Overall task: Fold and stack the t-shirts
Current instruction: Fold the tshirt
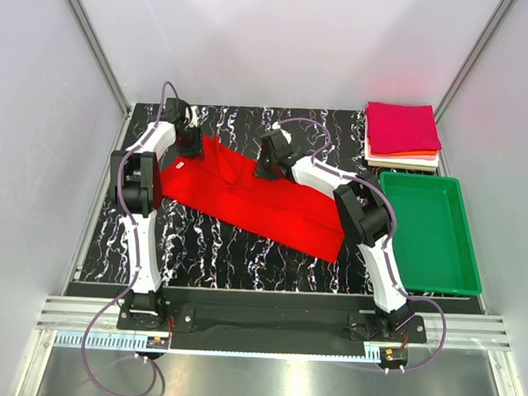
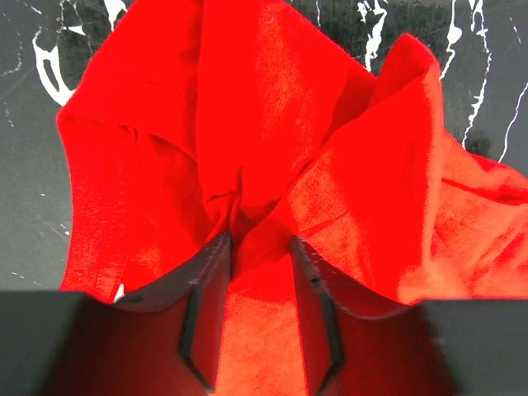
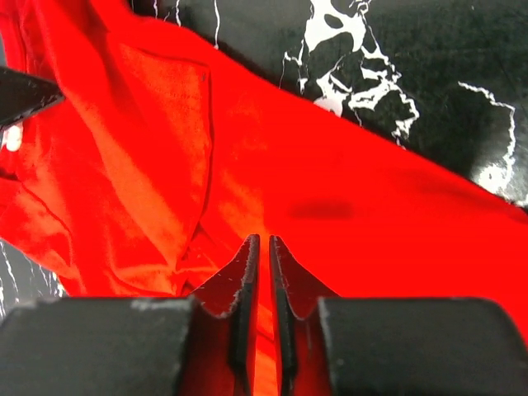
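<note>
A bright red t-shirt (image 1: pixel 255 202) lies partly spread on the black marbled table, running from far left to near right. My left gripper (image 1: pixel 190 144) is at its far-left corner; in the left wrist view the fingers (image 2: pixel 260 241) are closing on a bunch of red cloth (image 2: pixel 272 124) whose folds gather at the tips. My right gripper (image 1: pixel 267 167) is at the shirt's far edge near the middle; in the right wrist view the jaws (image 3: pixel 260 239) are almost together with nothing between them, above the red cloth (image 3: pixel 330 214). A stack of folded t-shirts (image 1: pixel 403 129), magenta over orange and white, sits at the far right.
A green plastic tray (image 1: pixel 429 231) stands at the right, just in front of the folded stack. Grey walls enclose the table on three sides. Bare marbled table (image 1: pixel 209 253) shows in front of the red shirt.
</note>
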You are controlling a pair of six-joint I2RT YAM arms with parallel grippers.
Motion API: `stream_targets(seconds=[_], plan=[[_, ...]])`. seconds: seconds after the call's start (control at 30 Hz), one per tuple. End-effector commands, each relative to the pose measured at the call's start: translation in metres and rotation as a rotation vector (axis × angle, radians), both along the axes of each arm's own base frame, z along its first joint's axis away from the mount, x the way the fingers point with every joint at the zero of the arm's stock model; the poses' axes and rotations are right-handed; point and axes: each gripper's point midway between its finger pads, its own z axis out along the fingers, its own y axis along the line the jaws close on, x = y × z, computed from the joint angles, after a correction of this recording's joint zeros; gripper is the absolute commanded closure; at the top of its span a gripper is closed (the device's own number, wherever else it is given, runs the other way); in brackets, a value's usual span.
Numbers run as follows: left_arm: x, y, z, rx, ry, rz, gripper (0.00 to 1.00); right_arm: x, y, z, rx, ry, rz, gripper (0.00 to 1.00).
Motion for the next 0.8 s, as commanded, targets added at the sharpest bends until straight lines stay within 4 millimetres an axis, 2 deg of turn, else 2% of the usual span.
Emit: stream_targets(seconds=[0.0, 0.13, 0.17, 0.27, 0.33, 0.37, 0.4, 0.43, 0.57, 0.7, 0.77], plan=[[0.017, -0.001, 0.026, -0.006, -0.091, -0.058, 0.63, 0.022, 0.005, 0.012, 0.054, -0.035, -0.035, 0.85], [0.013, 0.001, 0.027, 0.003, -0.085, -0.059, 0.79, 0.024, -0.001, -0.007, 0.045, -0.001, -0.056, 0.87], [0.012, 0.001, 0.03, 0.008, -0.09, -0.058, 0.86, 0.024, -0.004, -0.011, 0.038, 0.007, -0.061, 0.87], [0.01, 0.005, 0.034, 0.023, -0.09, -0.044, 0.92, 0.024, -0.009, -0.023, 0.025, 0.024, -0.072, 0.88], [0.007, 0.009, 0.035, 0.042, -0.077, -0.018, 0.92, 0.025, -0.015, -0.03, 0.019, 0.038, -0.086, 0.88], [0.007, 0.021, 0.038, 0.042, -0.079, 0.008, 0.89, 0.025, -0.017, -0.033, 0.018, 0.045, -0.093, 0.88], [0.005, 0.022, 0.038, 0.039, -0.075, 0.013, 0.83, 0.026, -0.019, -0.036, 0.017, 0.051, -0.1, 0.89], [0.004, 0.024, 0.039, 0.038, -0.075, 0.02, 0.82, 0.026, -0.021, -0.038, 0.014, 0.055, -0.101, 0.89], [0.0, 0.025, 0.044, 0.033, -0.078, 0.017, 0.85, 0.026, -0.024, -0.044, 0.009, 0.062, -0.106, 0.89], [-0.004, 0.027, 0.045, 0.043, -0.076, 0.012, 0.78, 0.026, -0.025, -0.047, 0.007, 0.07, -0.108, 0.9], [-0.006, 0.027, 0.044, 0.032, -0.072, 0.007, 0.87, 0.027, -0.025, -0.046, 0.01, 0.069, -0.112, 0.9]])
